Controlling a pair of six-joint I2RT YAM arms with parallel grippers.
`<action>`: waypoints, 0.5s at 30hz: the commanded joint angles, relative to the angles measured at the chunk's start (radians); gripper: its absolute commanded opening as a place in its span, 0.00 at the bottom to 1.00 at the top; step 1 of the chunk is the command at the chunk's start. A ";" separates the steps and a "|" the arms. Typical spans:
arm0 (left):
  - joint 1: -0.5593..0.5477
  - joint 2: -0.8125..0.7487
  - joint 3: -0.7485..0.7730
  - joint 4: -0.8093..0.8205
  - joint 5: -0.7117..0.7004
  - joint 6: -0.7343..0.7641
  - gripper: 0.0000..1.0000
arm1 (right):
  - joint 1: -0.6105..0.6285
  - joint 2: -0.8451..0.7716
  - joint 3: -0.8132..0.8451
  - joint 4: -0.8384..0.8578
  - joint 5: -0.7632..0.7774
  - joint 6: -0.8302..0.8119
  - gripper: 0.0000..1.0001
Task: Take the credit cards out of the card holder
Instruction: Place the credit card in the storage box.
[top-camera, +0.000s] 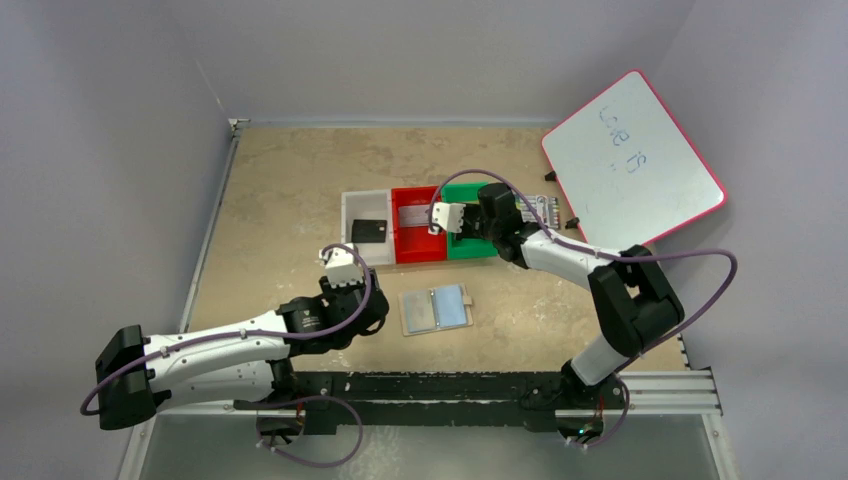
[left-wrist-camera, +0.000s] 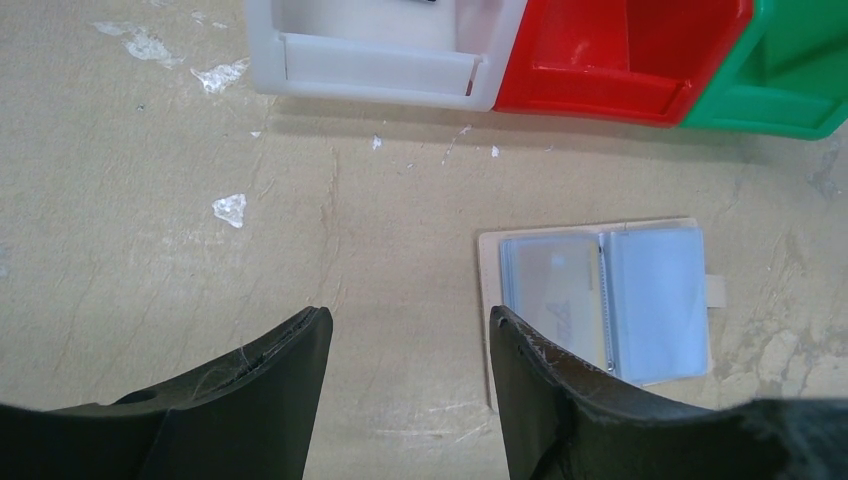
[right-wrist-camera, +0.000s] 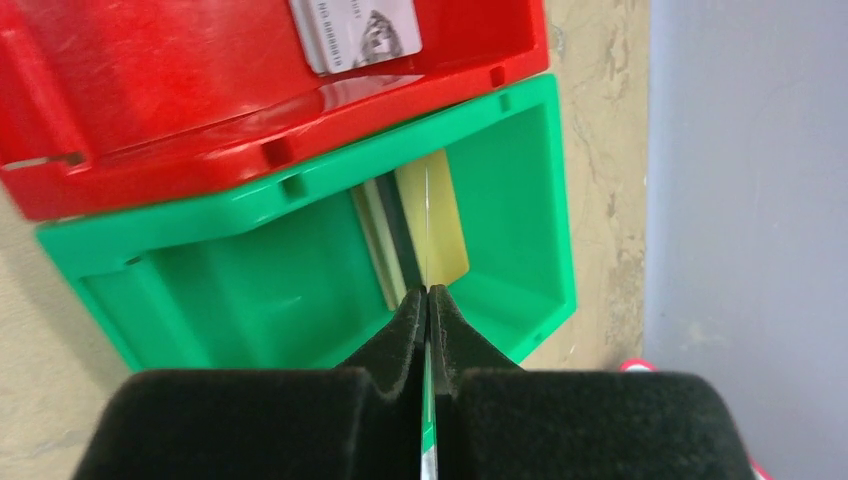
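The tan card holder (top-camera: 436, 309) (left-wrist-camera: 600, 300) lies open on the table, its two light-blue pockets facing up; something pale shows through the left pocket. My left gripper (top-camera: 350, 285) (left-wrist-camera: 410, 318) hovers open just left of it, nothing between the fingers. My right gripper (top-camera: 462, 225) (right-wrist-camera: 428, 290) is over the green bin (top-camera: 465, 247) (right-wrist-camera: 300, 270), shut on a yellowish credit card (right-wrist-camera: 440, 230) seen edge-on. A grey card (top-camera: 415, 215) (right-wrist-camera: 355, 30) lies in the red bin (top-camera: 418, 250) (right-wrist-camera: 150, 90). A black card (top-camera: 369, 231) lies in the white bin (top-camera: 360, 203) (left-wrist-camera: 380, 75).
The three bins stand side by side across the middle of the table. A red-framed whiteboard (top-camera: 630, 160) leans at the back right, with a striped pack (top-camera: 545, 208) beside the green bin. The grey wall (right-wrist-camera: 745, 180) runs close along the table's right edge.
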 joint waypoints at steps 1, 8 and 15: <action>-0.002 -0.031 0.008 0.003 -0.012 0.011 0.59 | -0.014 0.045 0.086 0.006 -0.014 -0.058 0.00; -0.003 -0.062 0.008 -0.014 -0.014 0.003 0.59 | -0.031 0.121 0.149 0.027 -0.045 -0.106 0.00; -0.002 -0.102 0.008 -0.038 -0.026 -0.003 0.59 | -0.059 0.178 0.190 0.014 -0.071 -0.132 0.00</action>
